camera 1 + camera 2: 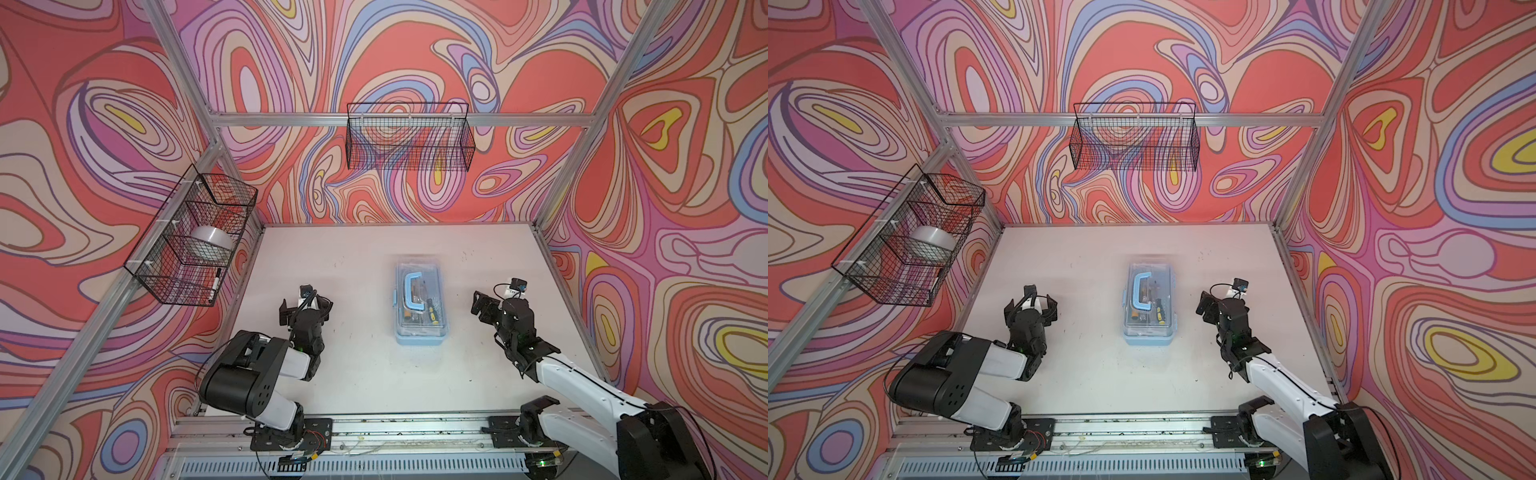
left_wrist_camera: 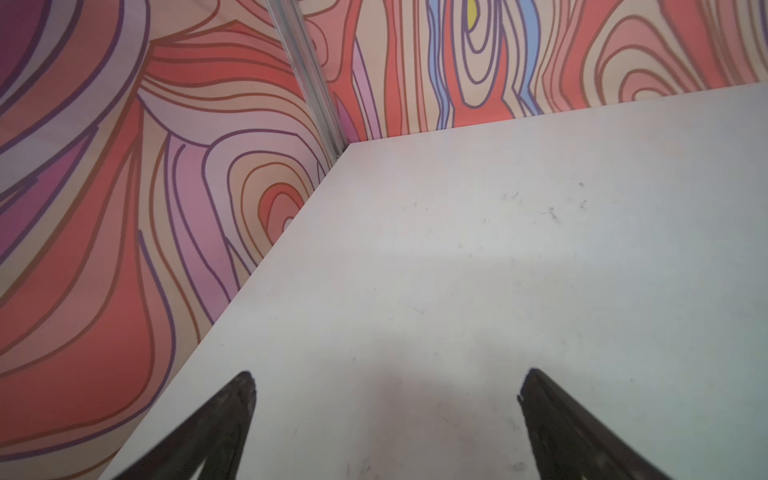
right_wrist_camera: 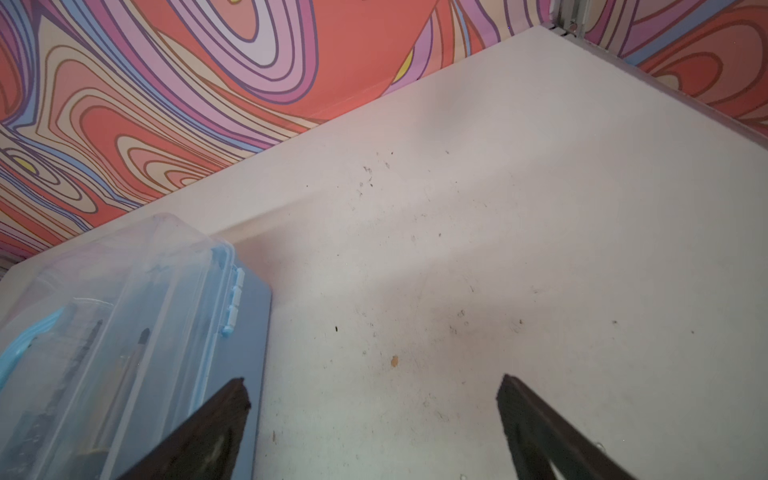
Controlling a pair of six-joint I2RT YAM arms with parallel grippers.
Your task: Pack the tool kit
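Swirl-patterned walls (image 1: 374, 62) enclose a white worktop (image 1: 332, 270); the closed tool kit (image 1: 422, 307) sits at its middle, tools (image 1: 432, 311) blurred beneath the clear lid (image 1: 417, 266). Left claw (image 2: 388, 374) and right claw (image 3: 372, 378) gape, released, flanking it.

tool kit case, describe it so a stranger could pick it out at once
Near the middle of the white table lies the tool kit case. Unlike the black wire baskets on the walls, it is light-blue plastic with a clear lid and a blue handle.
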